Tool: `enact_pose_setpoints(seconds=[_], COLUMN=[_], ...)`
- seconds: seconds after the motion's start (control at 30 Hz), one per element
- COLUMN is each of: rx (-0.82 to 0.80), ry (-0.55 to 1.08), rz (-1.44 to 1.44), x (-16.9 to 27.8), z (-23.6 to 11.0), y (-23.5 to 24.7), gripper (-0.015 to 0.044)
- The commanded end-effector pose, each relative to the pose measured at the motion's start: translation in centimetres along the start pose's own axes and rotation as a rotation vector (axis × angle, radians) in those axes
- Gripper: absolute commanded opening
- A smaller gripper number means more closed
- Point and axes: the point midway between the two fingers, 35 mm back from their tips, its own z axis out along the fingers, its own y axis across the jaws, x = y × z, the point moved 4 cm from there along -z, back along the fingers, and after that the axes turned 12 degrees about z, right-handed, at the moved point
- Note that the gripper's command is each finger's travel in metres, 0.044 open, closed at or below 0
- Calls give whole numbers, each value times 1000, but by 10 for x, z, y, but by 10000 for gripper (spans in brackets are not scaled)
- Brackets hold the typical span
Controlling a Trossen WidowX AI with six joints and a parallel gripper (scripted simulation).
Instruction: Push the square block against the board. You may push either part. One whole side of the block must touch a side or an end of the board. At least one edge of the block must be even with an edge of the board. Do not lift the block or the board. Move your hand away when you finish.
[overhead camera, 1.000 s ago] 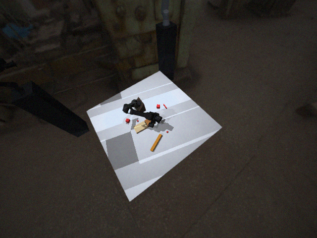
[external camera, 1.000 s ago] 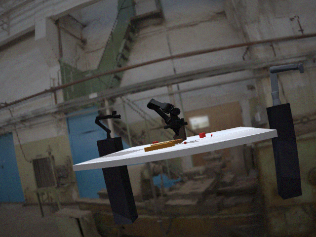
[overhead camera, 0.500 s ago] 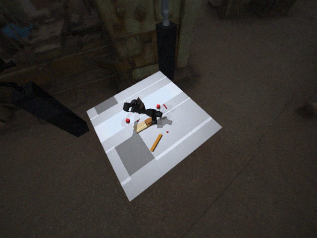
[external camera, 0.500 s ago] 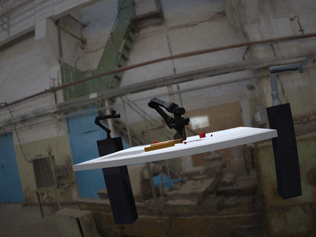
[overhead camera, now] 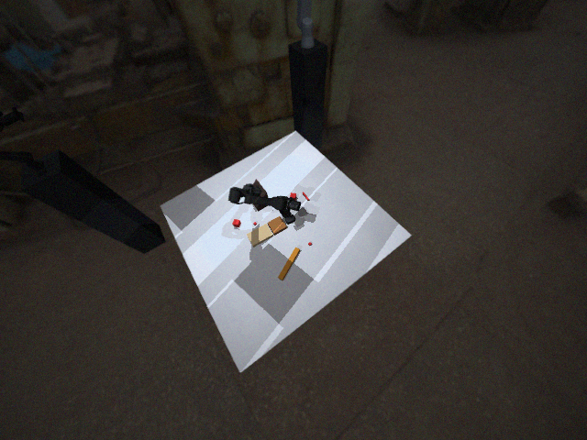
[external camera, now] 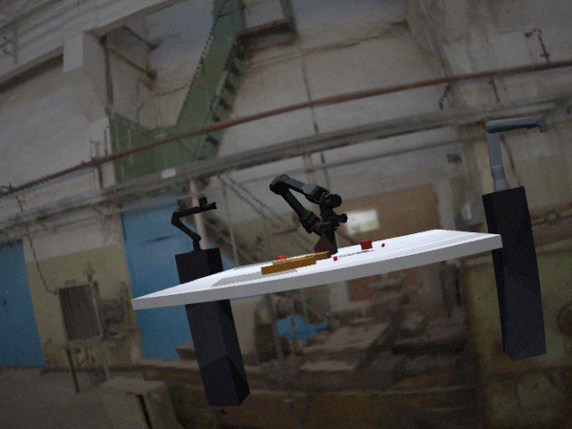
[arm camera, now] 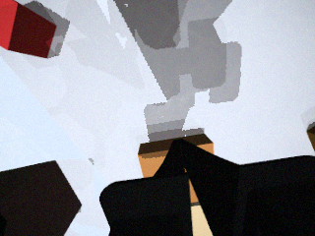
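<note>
The square block (overhead camera: 271, 227) (arm camera: 150, 162) is flat and tan-orange and lies near the middle of the white table (overhead camera: 359, 222) (external camera: 424, 247). The board (overhead camera: 289, 263) (external camera: 287, 264) is a narrow orange strip. It lies a short way in front of the block, apart from it. My gripper (overhead camera: 289, 218) (arm camera: 177, 144) is shut and empty. Its tips are low, at the block's far right edge, and in the wrist view they sit over the block's top. From here I cannot tell whether they touch it.
A red cube (overhead camera: 236, 222) (arm camera: 25, 27) lies left of the block. Another red cube (overhead camera: 293, 195), a red stick (overhead camera: 305, 195) and small red bits (overhead camera: 310, 244) lie around the arm. Dark posts with other robot arms on them stand at the table's corners.
</note>
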Motion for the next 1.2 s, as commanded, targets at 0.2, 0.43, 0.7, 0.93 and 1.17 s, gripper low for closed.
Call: enact_pose_setpoints(seconds=[0.2,0.43,0.7,0.93,1.17], rx=[3,2,2,2,2], ry=[-2,-3,-4,-4,-5], rz=[-24,-25,-25,-26,-26], x=[-1,4,17,28,21], z=[55,55,54,54,54], y=[2,0,-5,-8,-7], gripper=[0,0,0,0,0])
